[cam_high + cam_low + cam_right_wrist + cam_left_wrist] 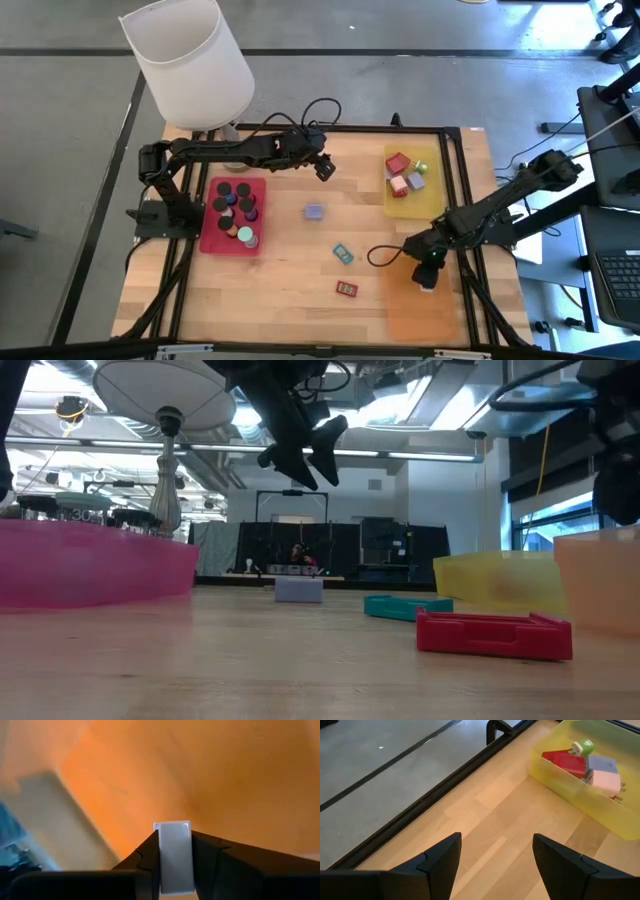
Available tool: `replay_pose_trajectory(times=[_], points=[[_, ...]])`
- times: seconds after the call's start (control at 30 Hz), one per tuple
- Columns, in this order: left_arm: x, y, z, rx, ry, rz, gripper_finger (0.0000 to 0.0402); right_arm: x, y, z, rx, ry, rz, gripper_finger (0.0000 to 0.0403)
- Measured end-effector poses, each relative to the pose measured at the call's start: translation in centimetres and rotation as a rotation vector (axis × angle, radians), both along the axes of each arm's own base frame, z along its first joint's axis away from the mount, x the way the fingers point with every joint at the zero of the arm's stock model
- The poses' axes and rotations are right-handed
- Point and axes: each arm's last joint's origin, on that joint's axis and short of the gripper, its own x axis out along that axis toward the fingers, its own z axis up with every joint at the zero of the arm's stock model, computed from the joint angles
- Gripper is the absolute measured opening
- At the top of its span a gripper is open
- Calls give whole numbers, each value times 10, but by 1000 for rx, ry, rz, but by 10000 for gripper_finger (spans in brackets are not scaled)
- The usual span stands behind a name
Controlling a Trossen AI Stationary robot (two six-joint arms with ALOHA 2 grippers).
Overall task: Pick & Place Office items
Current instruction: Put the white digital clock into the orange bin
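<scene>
Sorting partly done
Right pincer point(428, 280) grips white rectangle point(174, 855) over orange tray point(425, 310); left pincer point(325, 168) open; 3 items loose mid-frame.

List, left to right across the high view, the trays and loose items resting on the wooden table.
Red tray of round pieces → lavender block → flat teal rectangle → flat red rectangle → yellow tray of blocks, orange tray below it.
</scene>
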Motion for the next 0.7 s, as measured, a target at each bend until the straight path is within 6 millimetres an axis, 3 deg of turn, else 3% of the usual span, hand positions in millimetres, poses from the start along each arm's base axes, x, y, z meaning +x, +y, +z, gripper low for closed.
replay_pose_trajectory(times=[0.43,0.7], points=[[0,-1,0,3,4,-10,242,4,2,-6,-37,-10,5,79],[2,-5,-2,-27,52,-215,242,3,4,-5,4,6,21,147]])
